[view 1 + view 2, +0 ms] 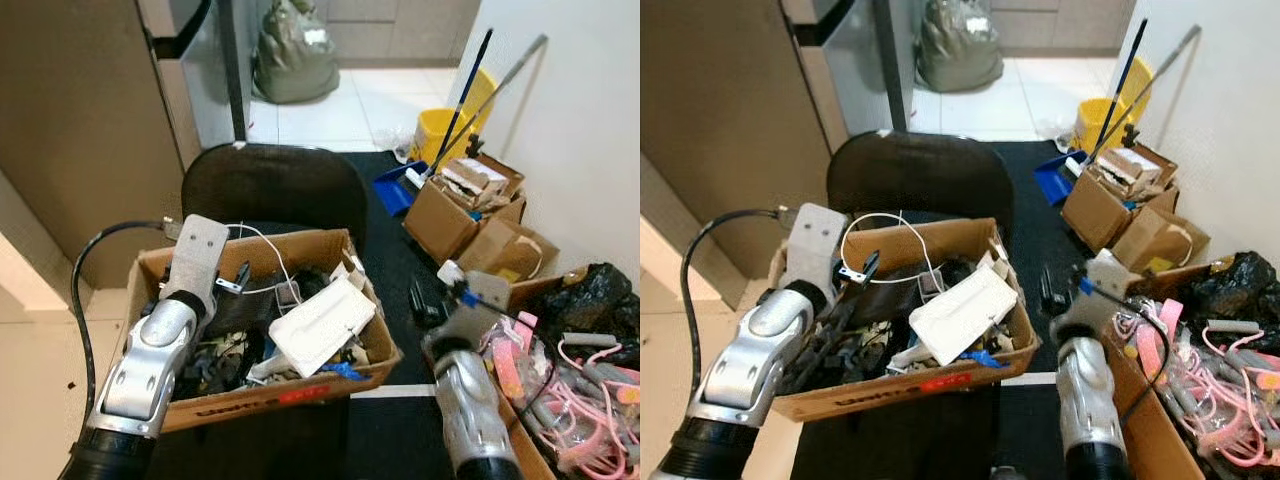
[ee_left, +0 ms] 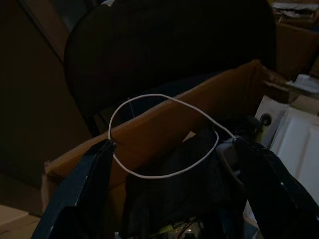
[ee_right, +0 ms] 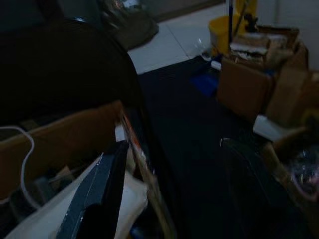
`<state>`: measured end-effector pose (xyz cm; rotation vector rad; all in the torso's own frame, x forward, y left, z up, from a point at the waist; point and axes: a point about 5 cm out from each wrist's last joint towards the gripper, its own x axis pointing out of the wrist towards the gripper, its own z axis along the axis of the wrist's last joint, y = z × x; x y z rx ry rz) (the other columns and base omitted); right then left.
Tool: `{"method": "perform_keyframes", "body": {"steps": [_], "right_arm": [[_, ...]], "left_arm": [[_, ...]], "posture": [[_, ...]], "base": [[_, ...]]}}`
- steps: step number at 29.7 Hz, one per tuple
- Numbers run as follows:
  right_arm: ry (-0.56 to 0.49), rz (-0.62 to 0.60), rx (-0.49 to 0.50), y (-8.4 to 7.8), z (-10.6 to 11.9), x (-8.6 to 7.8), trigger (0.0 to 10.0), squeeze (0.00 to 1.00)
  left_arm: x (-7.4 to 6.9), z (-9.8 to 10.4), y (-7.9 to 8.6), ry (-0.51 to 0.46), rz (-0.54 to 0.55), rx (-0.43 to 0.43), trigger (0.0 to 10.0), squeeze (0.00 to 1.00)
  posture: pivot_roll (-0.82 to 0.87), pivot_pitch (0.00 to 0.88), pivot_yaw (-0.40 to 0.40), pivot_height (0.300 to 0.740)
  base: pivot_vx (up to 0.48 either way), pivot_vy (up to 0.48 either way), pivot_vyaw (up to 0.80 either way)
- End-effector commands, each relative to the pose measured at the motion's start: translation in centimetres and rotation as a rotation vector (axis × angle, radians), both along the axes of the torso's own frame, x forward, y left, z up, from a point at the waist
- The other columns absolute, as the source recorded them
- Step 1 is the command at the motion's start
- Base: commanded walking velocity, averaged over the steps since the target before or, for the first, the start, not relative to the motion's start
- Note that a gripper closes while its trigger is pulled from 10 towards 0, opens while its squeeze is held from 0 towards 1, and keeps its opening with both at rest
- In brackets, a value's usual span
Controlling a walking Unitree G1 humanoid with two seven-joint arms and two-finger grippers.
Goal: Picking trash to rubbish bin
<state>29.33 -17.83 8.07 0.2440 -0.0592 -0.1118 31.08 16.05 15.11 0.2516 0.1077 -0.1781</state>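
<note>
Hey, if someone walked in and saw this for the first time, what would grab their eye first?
Probably the cardboard box crammed with junk on a black chair, a white wire looping above it. The left gripper hangs open over that box, and pink cables spill from another at right.

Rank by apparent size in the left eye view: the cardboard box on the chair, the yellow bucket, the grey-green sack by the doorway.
1. cardboard box, clearly largest, though nearest the camera.
2. grey-green sack.
3. yellow bucket, partly hidden by the mop handles; being farther away shrinks both.
</note>
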Motion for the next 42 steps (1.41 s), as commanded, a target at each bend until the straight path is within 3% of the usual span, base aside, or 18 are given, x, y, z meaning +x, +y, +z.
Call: {"method": "perform_keyframes", "body": {"steps": [1, 7, 12, 16, 17, 18, 19, 21, 29, 34, 37, 42], "right_arm": [[0.006, 0.016, 0.014, 0.8, -0.1, -0.4, 10.0, 0.0], [-0.001, 0.021, 0.048, 1.5, -0.3, -0.7, 10.0, 0.0], [-0.027, 0.038, 0.044, 1.9, 0.4, -0.7, 10.0, 0.0], [-0.025, 0.079, -0.011, 2.0, 0.6, -0.5, 10.0, 0.0], [-0.027, 0.134, -0.127, 2.1, 0.4, -0.7, 10.0, 0.0], [-0.05, 0.153, -0.173, 2.0, 0.4, -1.0, 10.0, 0.0], [-0.05, 0.153, -0.173, 2.0, 0.4, -1.0, 10.0, 0.0], [-0.122, 0.187, -0.161, 2.4, 0.9, -1.5, 10.0, 0.0], [-0.115, 0.216, -0.142, 3.4, 0.6, -2.0, 10.0, 0.0], [-0.084, 0.197, -0.128, 3.5, 0.2, -2.1, 10.0, 0.0], [-0.073, 0.179, -0.125, 3.3, 0.0, -2.0, 10.0, 0.0], [-0.059, 0.159, -0.127, 2.9, -0.3, -2.1, 10.0, 0.0]], "left_arm": [[-0.1, -0.9, 0.0, 0.023, 0.006, 0.002, 10.0, 0.0], [0.4, -1.0, 0.2, 0.008, 0.008, 0.039, 10.0, 0.0], [0.6, -1.3, 0.4, -0.001, 0.045, -0.055, 10.0, 0.0], [0.1, -2.4, 0.7, 0.015, 0.049, -0.121, 10.0, 0.0], [-0.6, -3.1, 1.0, -0.005, 0.035, -0.134, 10.0, 0.0], [-1.1, -3.2, 0.9, -0.02, 0.012, -0.169, 10.0, 0.0], [-1.1, -3.2, 0.9, -0.02, 0.012, -0.169, 10.0, 0.0], [-2.1, -3.3, 0.0, -0.037, -0.099, -0.199, 10.0, 0.0], [-2.2, -3.5, 0.3, -0.032, -0.093, -0.189, 10.0, 0.0], [-1.8, -3.4, 1.0, -0.027, -0.061, -0.131, 10.0, 0.0], [-1.8, -3.1, 0.9, -0.044, -0.094, -0.1, 10.0, 0.0], [-1.8, -3.0, 1.1, -0.058, -0.073, -0.105, 10.0, 0.0]], "posture": [[0.0, 0.097, 0.054, 0.74], [0.01, 0.068, 0.06, 0.74], [0.01, 0.06, 0.057, 0.74], [0.0, 0.065, 0.045, 0.74], [0.01, 0.076, 0.039, 0.74], [0.01, 0.075, 0.037, 0.74], [0.01, 0.075, 0.037, 0.74], [0.02, 0.081, 0.036, 0.74], [0.01, 0.087, 0.04, 0.74], [0.02, 0.098, 0.042, 0.74], [0.02, 0.105, 0.045, 0.74], [0.02, 0.109, 0.046, 0.74]], "base": [[0.0, 0.0, 0.0], [0.0, 0.0, 0.0], [0.0, 0.0, 0.0], [0.0, 0.0, 0.0], [0.0, 0.0, 0.0], [0.0, 0.0, 0.0], [0.0, 0.0, 0.0], [0.0, 0.0, 0.0], [0.0, 0.0, 0.0], [0.0, 0.0, -0.8], [0.0, 0.0, -0.8], [0.0, 0.0, -0.8]]}}
